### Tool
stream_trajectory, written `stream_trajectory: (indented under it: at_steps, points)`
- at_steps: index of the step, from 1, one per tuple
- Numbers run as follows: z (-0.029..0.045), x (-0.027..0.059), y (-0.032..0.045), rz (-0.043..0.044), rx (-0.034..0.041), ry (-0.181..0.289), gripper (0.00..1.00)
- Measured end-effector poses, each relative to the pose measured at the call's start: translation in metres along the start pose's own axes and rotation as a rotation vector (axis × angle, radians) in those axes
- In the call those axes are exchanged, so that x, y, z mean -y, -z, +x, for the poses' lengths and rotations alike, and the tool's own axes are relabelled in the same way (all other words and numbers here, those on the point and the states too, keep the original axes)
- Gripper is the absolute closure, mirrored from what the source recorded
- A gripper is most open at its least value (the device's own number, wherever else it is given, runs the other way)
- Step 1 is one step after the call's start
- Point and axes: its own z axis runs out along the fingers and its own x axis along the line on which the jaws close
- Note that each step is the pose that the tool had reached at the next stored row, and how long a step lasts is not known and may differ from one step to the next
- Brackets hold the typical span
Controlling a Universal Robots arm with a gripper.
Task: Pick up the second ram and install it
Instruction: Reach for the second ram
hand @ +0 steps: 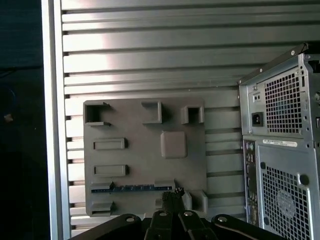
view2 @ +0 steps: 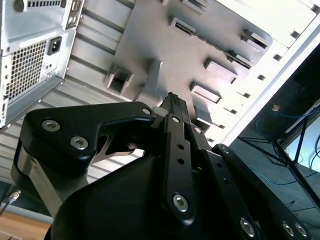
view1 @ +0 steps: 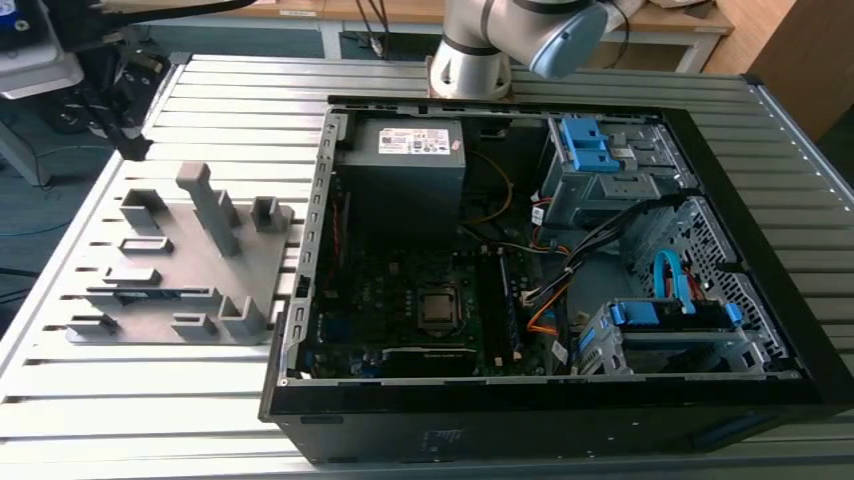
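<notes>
Hovering over second ram (hand: 132,187) slotted in grey holder tray (hand: 142,162).
Poised with gripper (hand: 173,194) closed tight on nothing; best opened wide, squared along ram's long edge, centred.

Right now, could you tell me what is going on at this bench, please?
A robot arm is working beside an open computer case on a slatted metal table. Its tool hangs above the grey holder tray next to the case, with its fingers together and nothing in them. The second ram sits in a long slot of that tray, not yet picked up. In the first wrist view, the tool's tip lines up close to one end of it.
</notes>
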Motion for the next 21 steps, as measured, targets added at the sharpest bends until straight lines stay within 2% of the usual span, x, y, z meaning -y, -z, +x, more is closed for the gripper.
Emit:
stream_trajectory:
  at_steps: [7,21]
  points:
    - [0.0156,0.0029,-0.0018,0.0,0.0,0.0,0.9]
    - [0.0395,0.0073,-0.0057,0.0001,-0.0002,0.0,0.9]
